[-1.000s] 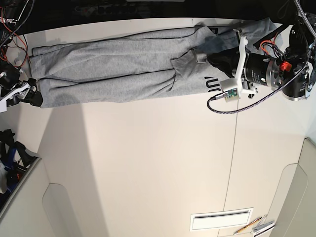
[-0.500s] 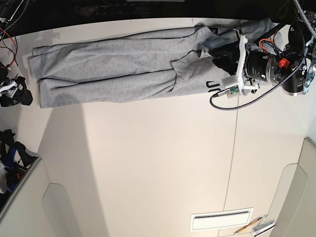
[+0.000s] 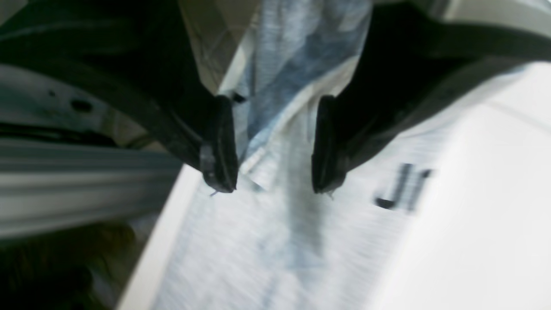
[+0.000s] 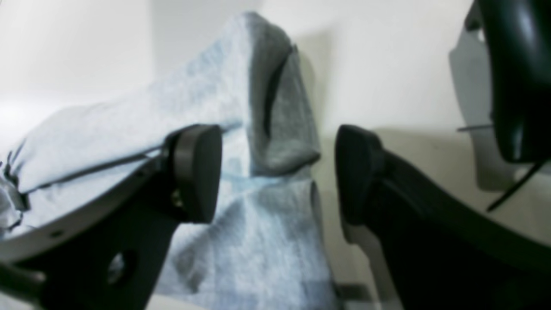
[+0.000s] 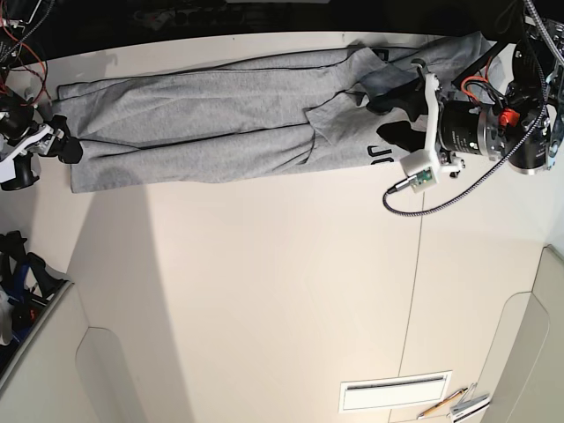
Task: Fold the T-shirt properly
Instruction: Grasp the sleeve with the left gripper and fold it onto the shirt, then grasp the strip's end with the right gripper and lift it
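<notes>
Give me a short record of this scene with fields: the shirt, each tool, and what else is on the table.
garment: grey T-shirt, folded into a long strip along the table's far edge
print: dark lettering visible near the left arm's end
left tool: open, over the cloth, nothing held
right tool: open, at the strip's other end, nothing held
other items: white slotted plate; pencil
</notes>
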Motion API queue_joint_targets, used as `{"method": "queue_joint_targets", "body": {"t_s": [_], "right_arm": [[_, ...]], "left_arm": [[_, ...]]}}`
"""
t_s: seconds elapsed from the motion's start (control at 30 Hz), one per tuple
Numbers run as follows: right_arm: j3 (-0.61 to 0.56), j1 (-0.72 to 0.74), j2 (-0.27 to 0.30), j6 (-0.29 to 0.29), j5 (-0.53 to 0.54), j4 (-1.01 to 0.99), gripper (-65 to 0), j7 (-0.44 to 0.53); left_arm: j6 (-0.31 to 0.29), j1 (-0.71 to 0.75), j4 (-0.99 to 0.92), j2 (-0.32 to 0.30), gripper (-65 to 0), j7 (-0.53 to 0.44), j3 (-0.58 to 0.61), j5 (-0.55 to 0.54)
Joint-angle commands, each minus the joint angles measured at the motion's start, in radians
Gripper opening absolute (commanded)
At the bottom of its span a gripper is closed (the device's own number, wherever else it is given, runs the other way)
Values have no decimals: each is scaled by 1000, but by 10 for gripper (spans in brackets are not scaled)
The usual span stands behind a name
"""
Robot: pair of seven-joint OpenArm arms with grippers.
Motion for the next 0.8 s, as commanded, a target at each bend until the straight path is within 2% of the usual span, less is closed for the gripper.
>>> {"method": "queue_joint_targets", "body": {"t_s": [0.0,0.2,0.4,0.57,0.77], "right_arm": [[6,-2,22,8,4,17,-241,14],[-2,-34,16,8,-11,16,-241,34],[-75,-33,14,8,-23,16,-241,41],[-136,-33,14,7,-23,16,-241,41],[-143,-34,13,7,-23,16,-243,40]], "left_arm": [[-5,-10,13,0,-330,-23,-35,-23],[-5,-10,12,74,-330,-14,-190,-109],[-5,-4,12,134,-330,-1,-212,-135],[-5,12,12,151,-331,-1,-212,-126],[-5,38,12,151,-331,-2,-248,-124]]}}
